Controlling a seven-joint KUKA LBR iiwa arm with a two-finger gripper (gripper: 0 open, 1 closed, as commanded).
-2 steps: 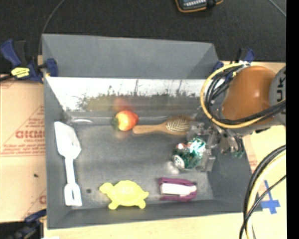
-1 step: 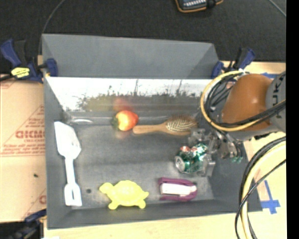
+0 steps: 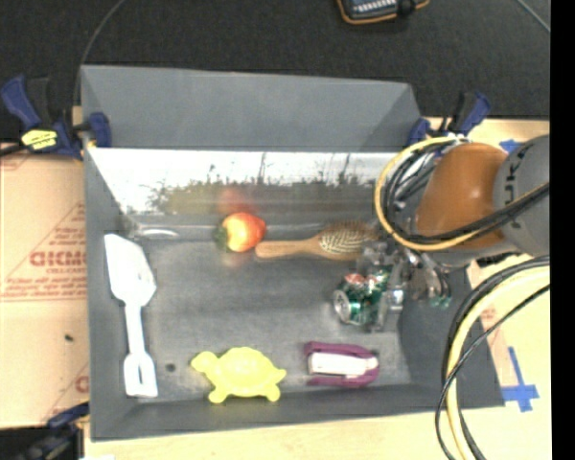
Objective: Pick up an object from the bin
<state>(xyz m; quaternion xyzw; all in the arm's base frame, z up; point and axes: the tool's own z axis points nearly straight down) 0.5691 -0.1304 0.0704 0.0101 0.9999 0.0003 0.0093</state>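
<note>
My gripper (image 3: 391,278) is low in the right part of the bin, its metal body right against a crushed green and silver can (image 3: 360,301) that lies just left of and below it. A wooden hairbrush (image 3: 316,245) lies just above the can, its bristle head toward the gripper and its handle pointing left. A purple and white stapler-like thing (image 3: 342,363) rests below the can near the front wall.
An apple-like red and yellow fruit (image 3: 241,231) sits at the brush handle's end by the back wall. A white plastic spatula (image 3: 131,300) lies along the left side. A yellow turtle-shaped toy (image 3: 238,375) rests at the front. The orange wrist cover and cables hang over the bin's right rim.
</note>
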